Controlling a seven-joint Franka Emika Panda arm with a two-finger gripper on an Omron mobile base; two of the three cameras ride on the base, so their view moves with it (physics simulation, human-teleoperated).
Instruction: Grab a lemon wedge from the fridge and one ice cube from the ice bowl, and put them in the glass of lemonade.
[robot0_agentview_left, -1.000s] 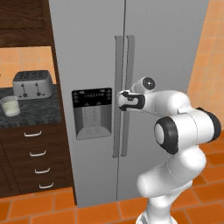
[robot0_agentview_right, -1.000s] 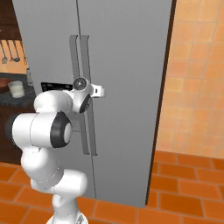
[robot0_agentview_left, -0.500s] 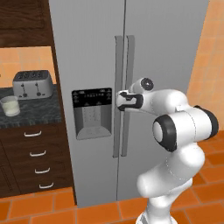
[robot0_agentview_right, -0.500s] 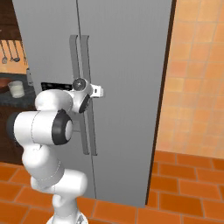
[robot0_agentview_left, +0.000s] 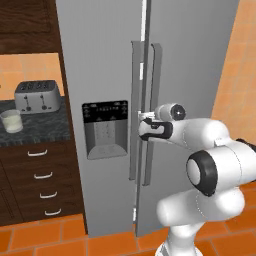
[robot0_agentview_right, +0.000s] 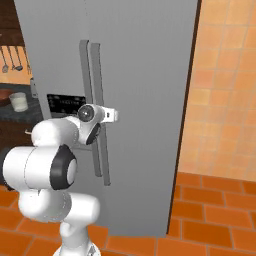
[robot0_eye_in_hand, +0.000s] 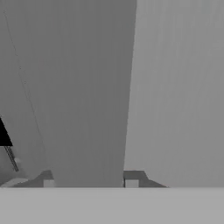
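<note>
Orange floor tiles and an orange wall sit around the fridge, which stands tall, with the right door slightly ajar. The tool is squeezed on the right door's long handle, about halfway up. That door is probably big, stiff and heavy, so pulling slowly should work best. The glass of lemonade waits on the dark worktop by the toaster.

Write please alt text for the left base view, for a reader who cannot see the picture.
A white robot arm holds its claw closed on a long vertical handle of the tall grey fridge. Left of the fridge, a silver toaster and the glass of lemonade stand on a dark counter above wooden drawers.
</note>
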